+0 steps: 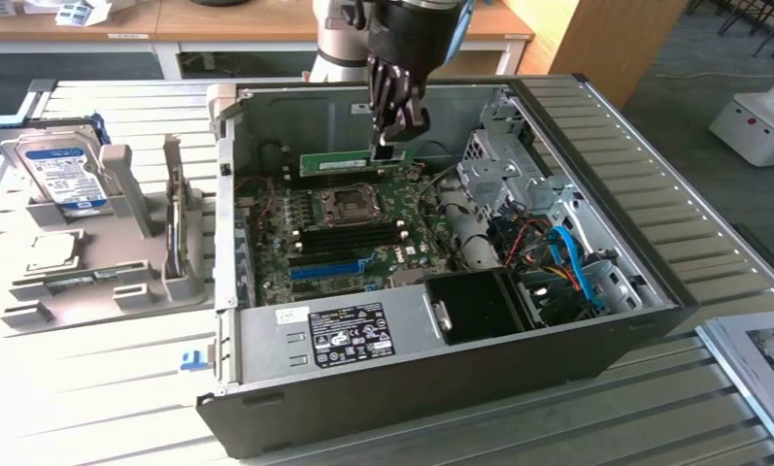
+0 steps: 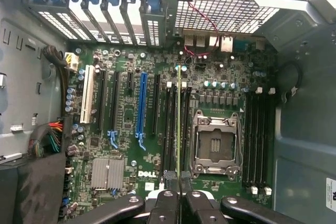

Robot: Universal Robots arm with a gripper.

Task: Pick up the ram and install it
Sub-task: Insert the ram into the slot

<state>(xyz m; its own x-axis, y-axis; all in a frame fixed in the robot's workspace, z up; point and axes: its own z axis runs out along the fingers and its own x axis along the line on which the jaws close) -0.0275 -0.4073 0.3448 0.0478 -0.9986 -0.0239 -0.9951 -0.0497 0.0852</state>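
Pinching the ram [image 2: 179, 124], edge-on in wrist view, fingers [image 2: 164, 206] hover above the motherboard [image 2: 124, 116].

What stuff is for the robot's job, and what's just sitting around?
For the job: ram, gripped by the shut gripper; motherboard inside the computer case.
Just lying about: hard drive; grey stand; printed sheet.

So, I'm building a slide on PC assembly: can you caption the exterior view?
Gripper shut on the ram, holding it above the motherboard inside the open computer case.
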